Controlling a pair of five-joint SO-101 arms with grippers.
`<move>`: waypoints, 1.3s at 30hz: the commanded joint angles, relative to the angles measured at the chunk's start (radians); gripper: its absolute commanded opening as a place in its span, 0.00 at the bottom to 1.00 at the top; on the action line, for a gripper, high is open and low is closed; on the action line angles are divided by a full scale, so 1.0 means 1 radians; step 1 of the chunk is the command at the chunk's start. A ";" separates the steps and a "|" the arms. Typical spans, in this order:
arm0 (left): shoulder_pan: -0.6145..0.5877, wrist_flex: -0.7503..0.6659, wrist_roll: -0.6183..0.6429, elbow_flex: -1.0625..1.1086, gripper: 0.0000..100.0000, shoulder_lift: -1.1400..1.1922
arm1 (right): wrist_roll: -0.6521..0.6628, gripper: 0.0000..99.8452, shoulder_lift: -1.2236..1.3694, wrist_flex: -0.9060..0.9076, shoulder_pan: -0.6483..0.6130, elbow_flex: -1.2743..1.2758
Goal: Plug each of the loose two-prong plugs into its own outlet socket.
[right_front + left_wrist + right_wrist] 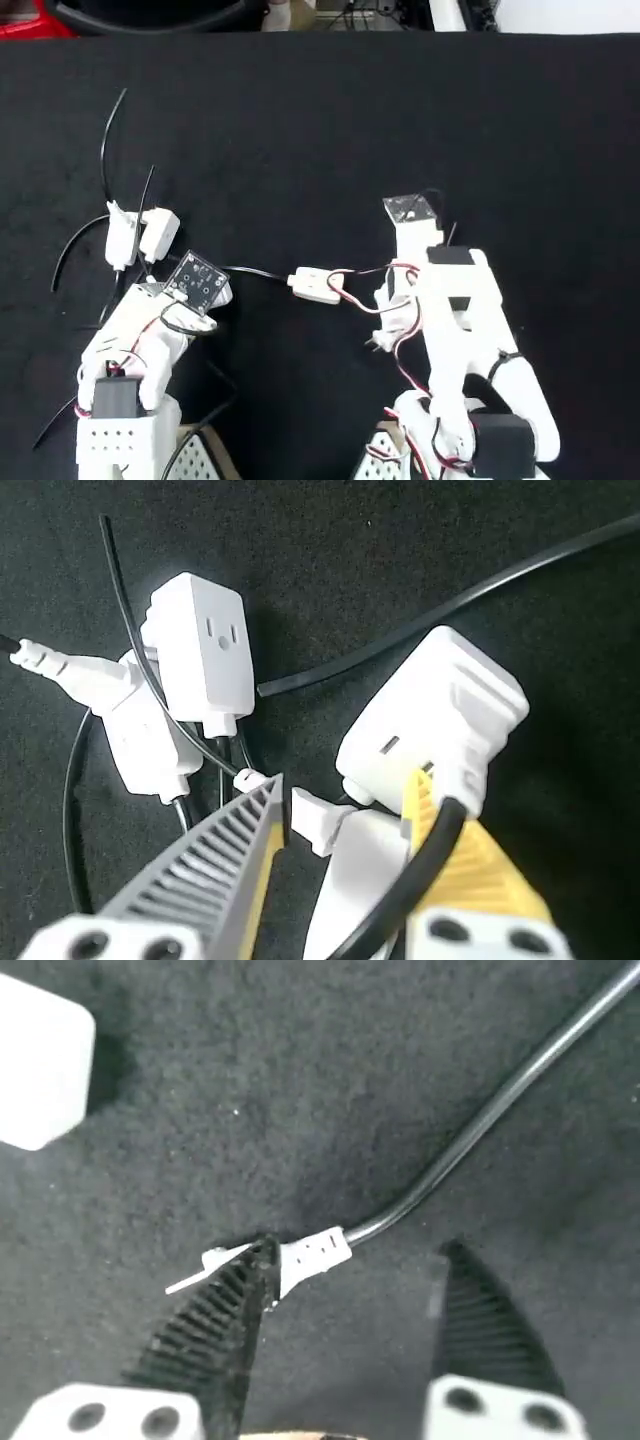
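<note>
A white outlet socket (205, 655) lies face up on the black cloth, with a white plug (140, 730) and black cables against its side. Both show as a white pair (140, 235) just beyond my left gripper (345, 790). That gripper is part open over a white plug body (350, 880); a larger white block with a slot (430, 715) sits at its yellow fingertip. Another white outlet socket lies loose mid-table on a black cable. My right gripper (350, 1255) (410, 210) stands open; a small white cable end (310, 1250) touches one finger (215, 1325).
Thin black cables (105, 150) curl over the cloth left of the sockets. A black cable (500, 1100) runs away from the right gripper, and a white block (40, 1060) lies off to its side. The far half of the black table (320, 110) is bare except at the left.
</note>
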 commanded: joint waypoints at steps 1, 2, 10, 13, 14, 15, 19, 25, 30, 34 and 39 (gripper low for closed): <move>-0.012 0.003 0.005 0.021 0.19 -0.002 | -0.008 0.04 -0.024 -0.014 0.003 -0.002; -0.012 0.003 0.005 0.021 0.19 -0.002 | -0.008 0.01 -0.024 -0.014 0.003 -0.004; -0.012 0.003 0.005 0.021 0.19 -0.002 | -0.002 0.01 -0.024 0.106 0.005 -0.102; -0.012 0.003 0.005 0.021 0.19 -0.002 | 0.000 0.01 -0.024 0.233 0.005 -0.196; -0.012 0.003 0.005 0.021 0.19 0.000 | 0.000 0.01 -0.024 0.258 0.005 -0.213; -0.012 0.003 0.003 0.021 0.19 0.000 | -0.006 0.02 -0.024 0.267 0.005 -0.220; -0.012 0.003 0.003 0.021 0.19 0.000 | -0.009 0.18 -0.024 0.250 0.005 -0.174; -0.012 0.003 0.003 0.021 0.19 0.000 | -0.048 0.19 -0.024 0.020 0.054 -0.036; -0.012 0.003 0.003 0.021 0.19 0.000 | -0.074 0.15 -0.024 -0.118 0.063 0.048; -0.012 0.003 0.003 0.021 0.19 0.000 | -0.075 0.07 -0.024 -0.126 0.058 0.045; -0.012 0.003 0.003 0.021 0.19 0.000 | -0.072 0.01 -0.024 -0.126 0.058 0.044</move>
